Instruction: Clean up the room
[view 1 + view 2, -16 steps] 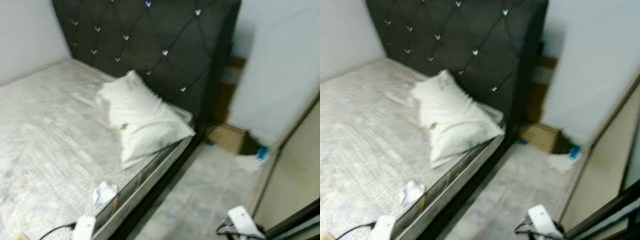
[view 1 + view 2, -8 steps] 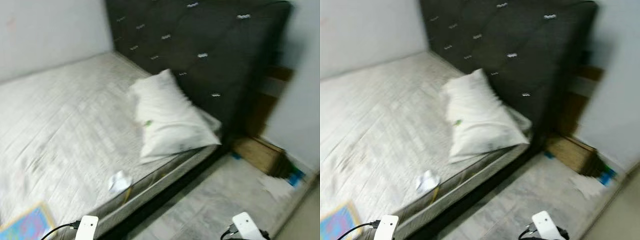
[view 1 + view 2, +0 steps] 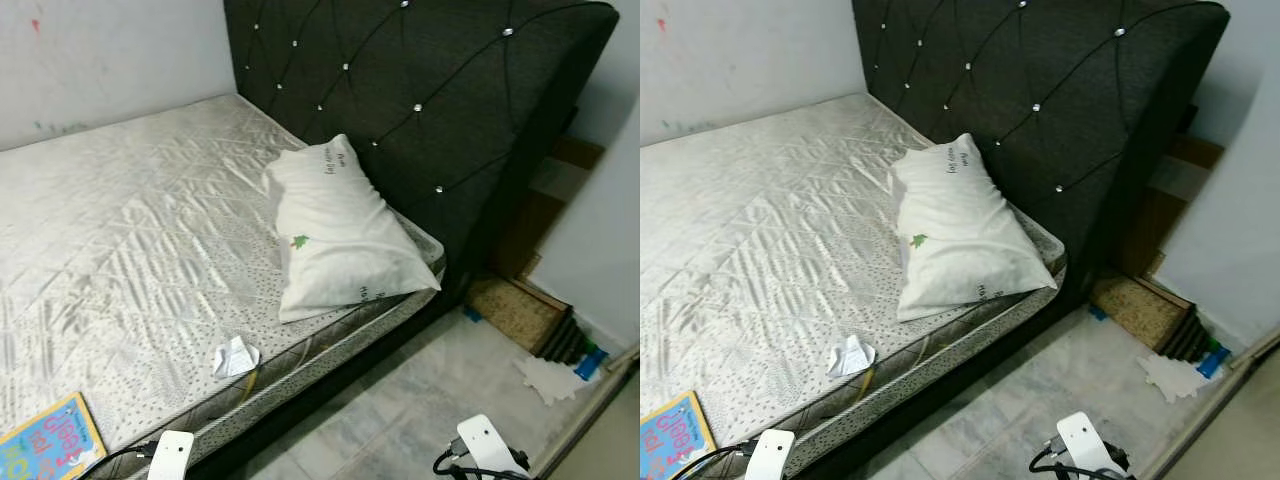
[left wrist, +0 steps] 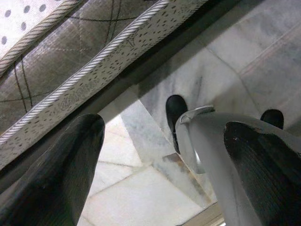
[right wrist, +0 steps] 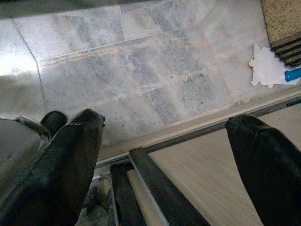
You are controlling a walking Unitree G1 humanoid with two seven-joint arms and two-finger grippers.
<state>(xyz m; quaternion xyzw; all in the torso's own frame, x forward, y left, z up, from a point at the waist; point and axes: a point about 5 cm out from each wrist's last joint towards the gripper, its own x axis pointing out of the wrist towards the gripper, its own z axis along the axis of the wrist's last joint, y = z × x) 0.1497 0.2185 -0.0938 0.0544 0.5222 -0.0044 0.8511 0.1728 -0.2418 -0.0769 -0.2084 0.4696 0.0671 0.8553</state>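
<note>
Two white, rounded housings are showing at the lower edge of the head views: the left arm's (image 3: 171, 457) with a thin black cable curving off beside it, and the right arm's (image 3: 484, 445) with a loop of black cables bunching at its base. Along the left wrist, the left gripper (image 4: 164, 155) is showing two long black fingers (image 4: 56, 174) with a fine ribbed, matte texture and blunt rounded tips. A smooth silver-grey curved shell of the robot's body (image 4: 221, 160) is appearing beside them, above a black rounded foot (image 4: 175, 113). The right gripper (image 5: 167, 155) is showing the same ribbed black fingers (image 5: 56, 174).
</note>
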